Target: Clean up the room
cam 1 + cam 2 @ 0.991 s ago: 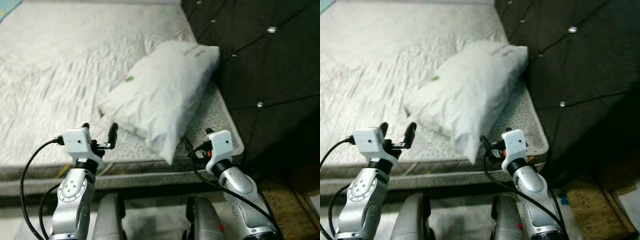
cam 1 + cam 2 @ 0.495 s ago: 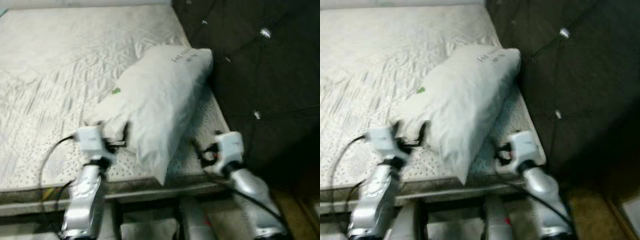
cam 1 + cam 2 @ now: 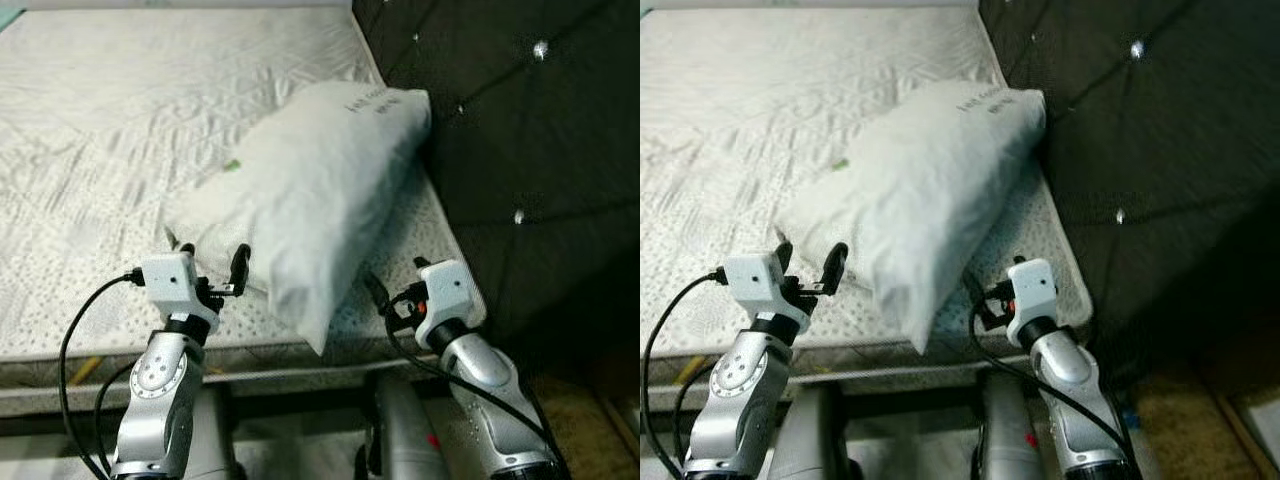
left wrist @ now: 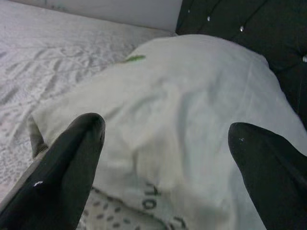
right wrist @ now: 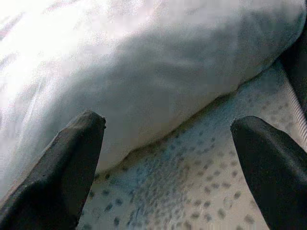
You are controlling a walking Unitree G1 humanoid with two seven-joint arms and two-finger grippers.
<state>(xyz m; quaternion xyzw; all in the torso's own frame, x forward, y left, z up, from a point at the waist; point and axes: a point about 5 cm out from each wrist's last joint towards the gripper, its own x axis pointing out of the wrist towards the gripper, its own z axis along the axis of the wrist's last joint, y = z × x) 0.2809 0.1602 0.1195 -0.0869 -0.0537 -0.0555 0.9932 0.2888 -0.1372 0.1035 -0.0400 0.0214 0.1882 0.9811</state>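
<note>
A white pillow lay askew on the mattress by the headboard. The left gripper and right gripper flanked its near end, fingers spread, empty; closing both together would likely grip it best

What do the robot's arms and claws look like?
Both arms are shiny silver tubes with round joints. Each ends in a white boxy wrist block with a small dark dot on its side. Black cables loop from the blocks down along the arms. The left claw and the right claw each have two long black fingers with rounded tips. The right wrist shows a bit of red.
</note>
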